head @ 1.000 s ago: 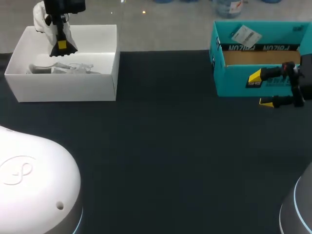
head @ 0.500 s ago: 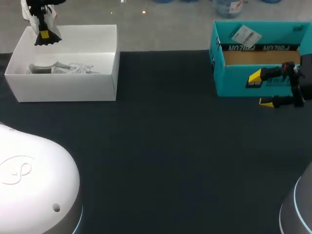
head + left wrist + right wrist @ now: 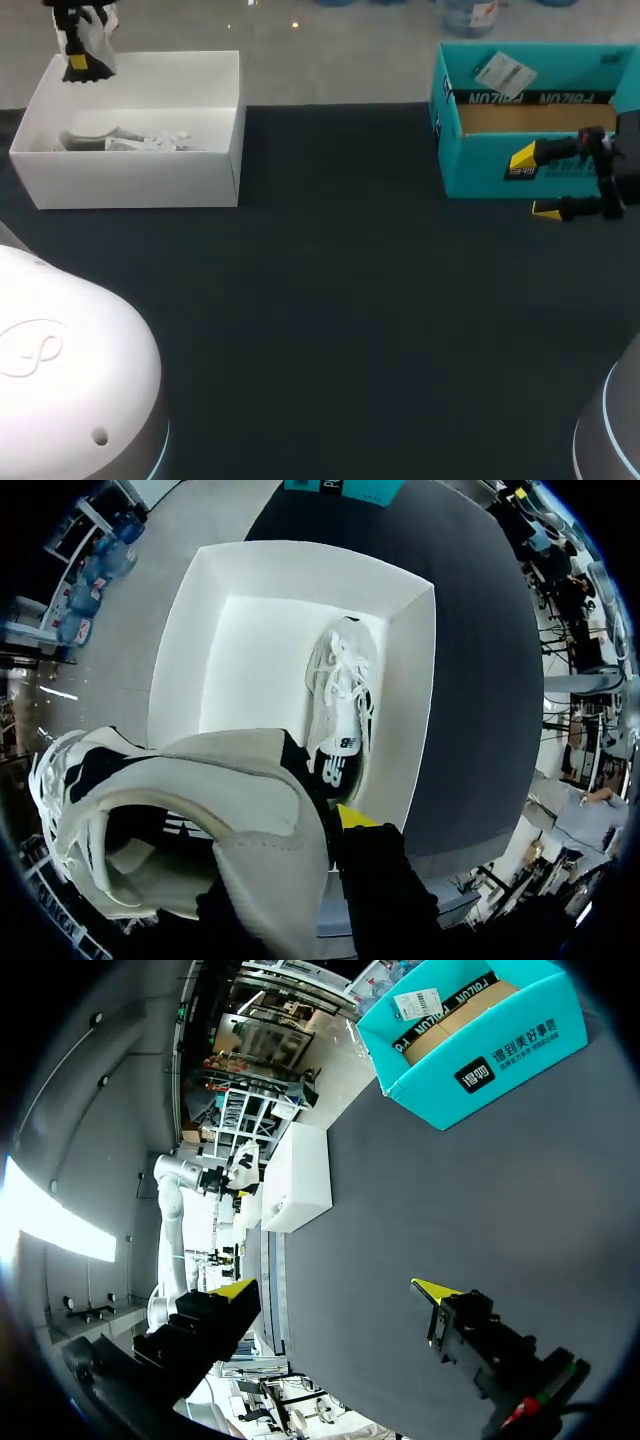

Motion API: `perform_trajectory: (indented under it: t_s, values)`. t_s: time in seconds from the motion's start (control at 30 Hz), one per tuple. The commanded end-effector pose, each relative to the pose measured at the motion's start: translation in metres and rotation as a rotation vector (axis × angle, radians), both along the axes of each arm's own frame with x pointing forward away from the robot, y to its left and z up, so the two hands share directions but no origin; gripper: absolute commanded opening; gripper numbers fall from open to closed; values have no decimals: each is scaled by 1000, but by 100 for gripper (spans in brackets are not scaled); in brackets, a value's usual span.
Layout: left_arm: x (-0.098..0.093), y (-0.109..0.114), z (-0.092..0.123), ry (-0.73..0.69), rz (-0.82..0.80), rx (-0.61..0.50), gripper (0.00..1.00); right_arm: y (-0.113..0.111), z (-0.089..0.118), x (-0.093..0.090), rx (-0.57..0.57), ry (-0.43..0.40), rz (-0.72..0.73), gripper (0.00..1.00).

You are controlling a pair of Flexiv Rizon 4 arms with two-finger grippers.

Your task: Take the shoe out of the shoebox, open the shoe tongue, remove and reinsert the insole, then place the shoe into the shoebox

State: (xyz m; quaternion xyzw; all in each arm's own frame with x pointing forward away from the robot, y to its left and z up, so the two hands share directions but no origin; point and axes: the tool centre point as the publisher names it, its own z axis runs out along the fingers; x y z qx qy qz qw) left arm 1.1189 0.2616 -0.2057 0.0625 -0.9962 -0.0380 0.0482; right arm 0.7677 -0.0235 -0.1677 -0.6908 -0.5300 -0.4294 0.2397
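Hanging above the far left corner of the white shoebox, the left gripper is holding a white-and-grey shoe clear of the box. It is pinching the soft grey fabric at the shoe's opening, and only 1 yellow tip is showing against that fabric in the left wrist view. The shoe's mouth is gaping toward the wrist camera, with white laces and a black side panel curving away beyond it. The shoebox is sitting open-topped, a smooth rectangular tray with plain walls, and a 2nd shoe is lying inside it along 1 long wall, laces up. The right gripper is hanging just in front of a teal cardboard box, with its fingers spread wide and gripping nothing. That box is showing a brown inner face and a white label. Both boxes are resting on the dark matte table, well apart.
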Motion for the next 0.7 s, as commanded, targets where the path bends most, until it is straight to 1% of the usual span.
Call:
perform_trajectory:
  t_s: [0.03,0.07,0.1,0.13,0.57,0.6,0.63,0.67,0.7]
  values:
    - [3,10,3,49,-507,64,0,1,0,0,-4,2,-2,100]
    - [2,10,6,34,-584,31,0,1,0,0,-4,2,-2,100]
    - [1,10,9,41,-628,7,0,1,0,0,-4,2,-2,100]
    - [1,9,12,33,-647,7,0,1,0,0,-4,2,-2,100]
    - [1,9,12,33,-647,7,0,1,0,0,-4,2,-2,100]
    - [3,10,13,43,-678,-34,0,1,0,0,-4,2,-2,100]
    - [6,13,14,43,-765,-49,0,1,0,0,-4,2,-2,100]
    - [6,17,13,95,-935,-63,0,1,0,0,-4,2,-2,100]
    - [13,22,15,93,-1008,-77,0,1,0,0,-4,2,-2,100]
